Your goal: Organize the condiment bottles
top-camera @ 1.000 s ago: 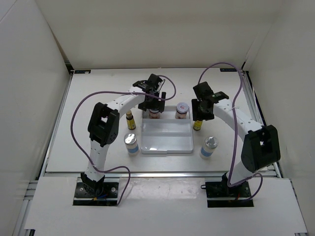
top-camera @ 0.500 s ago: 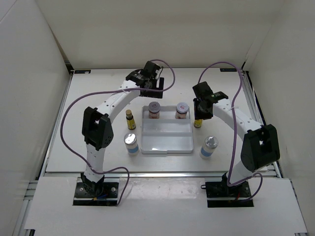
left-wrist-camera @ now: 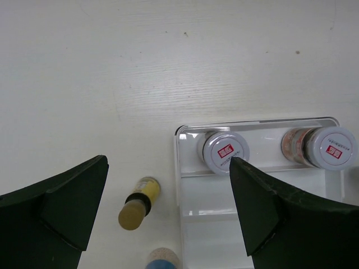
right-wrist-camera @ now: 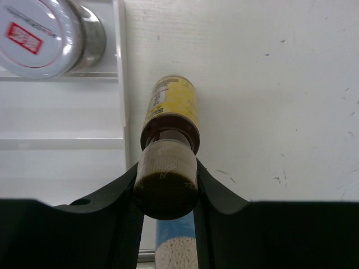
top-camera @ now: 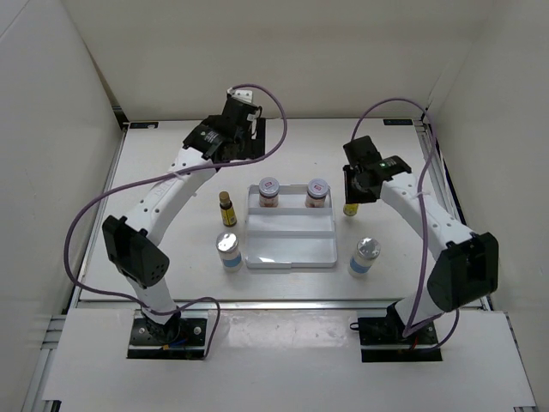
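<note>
Two squat jars with red-marked lids (top-camera: 269, 190) (top-camera: 317, 192) stand in the far slot of the white tray (top-camera: 290, 253); they also show in the left wrist view (left-wrist-camera: 224, 152) (left-wrist-camera: 331, 147). My right gripper (top-camera: 356, 189) is shut on the cap of a slim dark yellow-labelled bottle (right-wrist-camera: 171, 109), upright just right of the tray. The other dark bottle (top-camera: 226, 209) stands left of the tray. Blue-labelled shakers stand at the near left (top-camera: 228, 252) and near right (top-camera: 364, 256). My left gripper (top-camera: 240, 137) is open and empty, high behind the tray's far left corner.
White enclosure walls stand close on the left, right and far sides of the table (top-camera: 171, 172). The tray's middle and near slots hold nothing. Purple cables loop above both arms.
My left gripper has left the left jar in the tray and drawn back and up to the far left. My right gripper has shifted slightly right and farther with the dark bottle.
</note>
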